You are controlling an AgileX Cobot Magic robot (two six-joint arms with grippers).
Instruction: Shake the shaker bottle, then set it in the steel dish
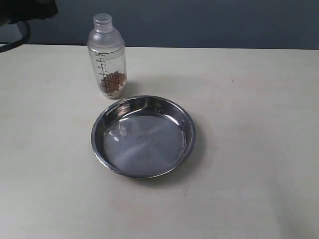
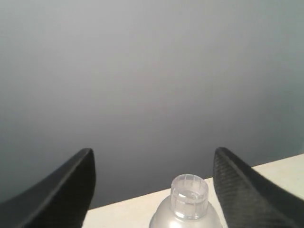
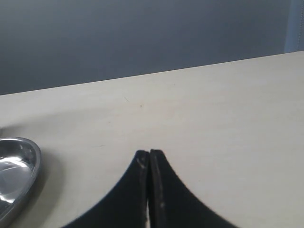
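The shaker bottle point(image 1: 106, 56) stands upright on the table at the back left, with brown granules at its bottom. Just in front of it lies the steel dish point(image 1: 106, 119), holding nothing. In the left wrist view the bottle's cap point(image 2: 189, 190) and domed top show low between the two fingers of my left gripper point(image 2: 153, 159), which is open and apart from the bottle. My right gripper point(image 3: 149, 154) is shut on nothing over bare table, with the steel dish's rim point(image 3: 32, 164) off to one side. Neither gripper shows in the exterior view.
The beige table point(image 1: 249, 149) ends at a far edge against a dark blue-grey wall point(image 1: 209, 22). A dark piece of the left arm point(image 1: 25, 12) sits in the exterior view's top left corner, to the left of the bottle.
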